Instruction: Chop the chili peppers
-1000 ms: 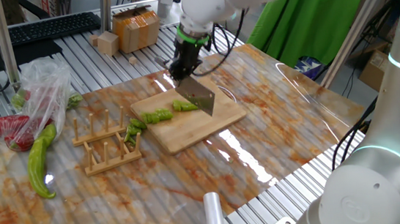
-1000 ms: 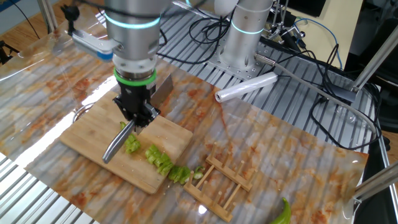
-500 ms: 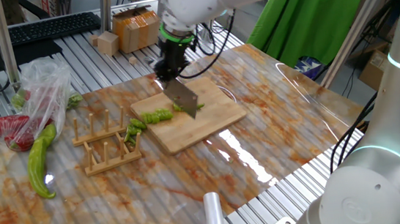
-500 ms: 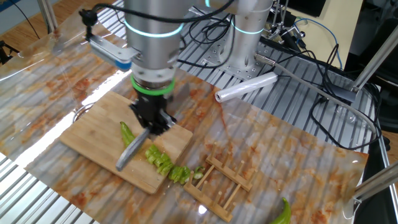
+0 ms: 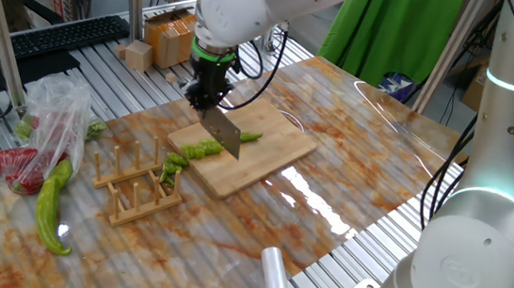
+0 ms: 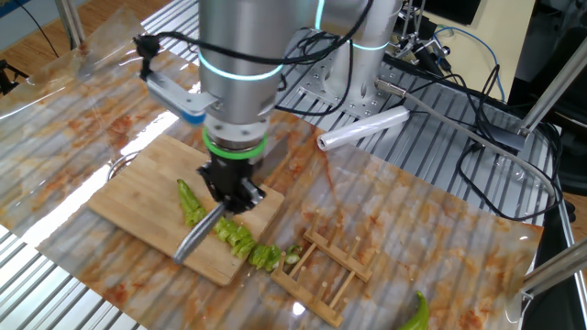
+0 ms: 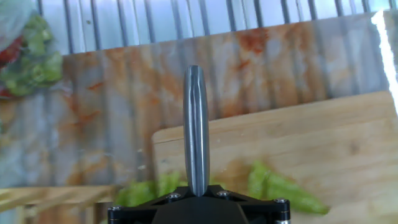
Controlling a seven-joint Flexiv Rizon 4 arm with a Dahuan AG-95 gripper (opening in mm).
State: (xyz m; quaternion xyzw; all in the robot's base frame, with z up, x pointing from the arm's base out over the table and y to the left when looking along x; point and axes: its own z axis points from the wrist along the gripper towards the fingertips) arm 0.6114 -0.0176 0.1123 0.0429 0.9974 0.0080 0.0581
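Note:
A green chili pepper lies on the bamboo cutting board [image 5: 268, 157], part whole [image 5: 247, 137] and part cut into chunks [image 5: 196, 151]. In the other fixed view the whole part [image 6: 189, 202] lies left of the blade and the chunks [image 6: 240, 240] trail right toward the rack. My gripper [image 5: 205, 94] is shut on a knife [image 5: 224, 134] whose blade points down at the chili between the two parts. In the hand view the knife [image 7: 196, 127] runs up the middle, with chili [image 7: 280, 190] on both sides.
A wooden rack [image 5: 135, 184] stands left of the board with chili bits beside it. A thick pale pepper [image 5: 52, 202] and a plastic bag with red peppers [image 5: 34, 137] lie at the left. A plastic roll [image 6: 364, 127] lies in front.
My gripper has moved the knife along the board toward the rack, from the far end of the chili to the gap beside the cut chunks.

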